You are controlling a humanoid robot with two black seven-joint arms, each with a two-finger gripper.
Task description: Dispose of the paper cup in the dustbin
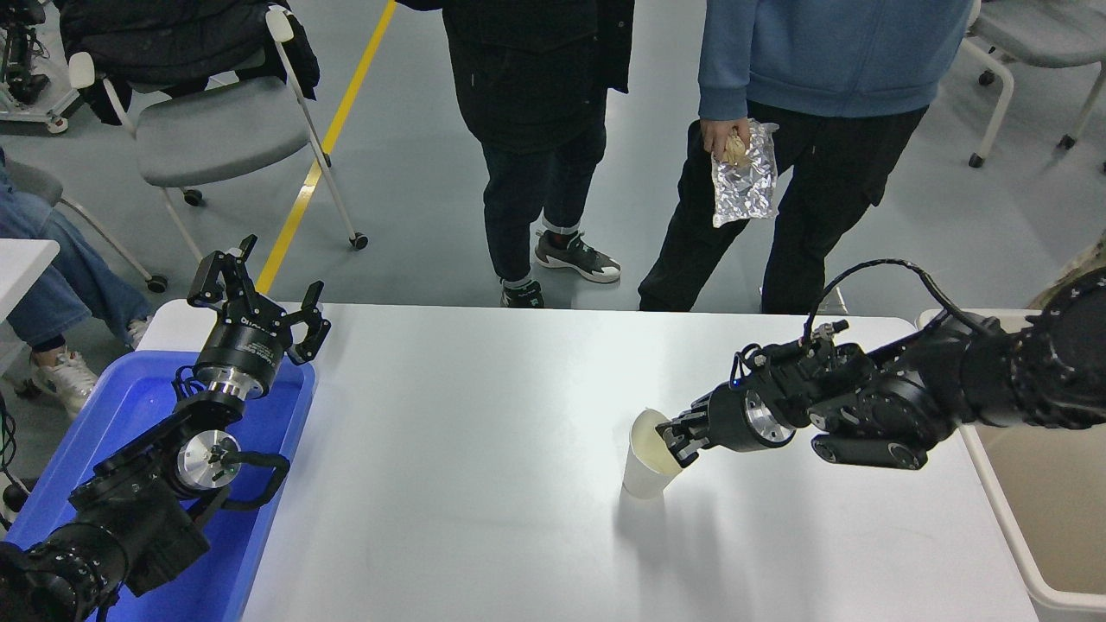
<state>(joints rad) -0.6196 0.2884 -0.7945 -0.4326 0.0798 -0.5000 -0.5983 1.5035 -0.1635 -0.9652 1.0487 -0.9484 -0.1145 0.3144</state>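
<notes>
From my station I saw the white counter (484, 415) mostly bare across its middle and near side, with wide open surface left of the paper cup (646, 462). A blue tray (285, 406) overhung the counter's left edge, and the dustbin (994, 492) stood just beyond the right edge, its rim close against the counter and its mouth open upward. Two people stood at the far edge, one holding a foil packet (745, 177); a chair (216, 130) sat back on the floor at the upper left.

The left end effector (259, 298) hung parked over the tray's far corner, its fingers spread. The right end effector (678, 441) came in from the right side, pointing left, low over the counter. The cup was tilted to the right over the counter, right of centre and well short of the dustbin. The right end effector's fingers were pinching the cup's rim on its right side, one fingertip reaching inside the mouth.
</notes>
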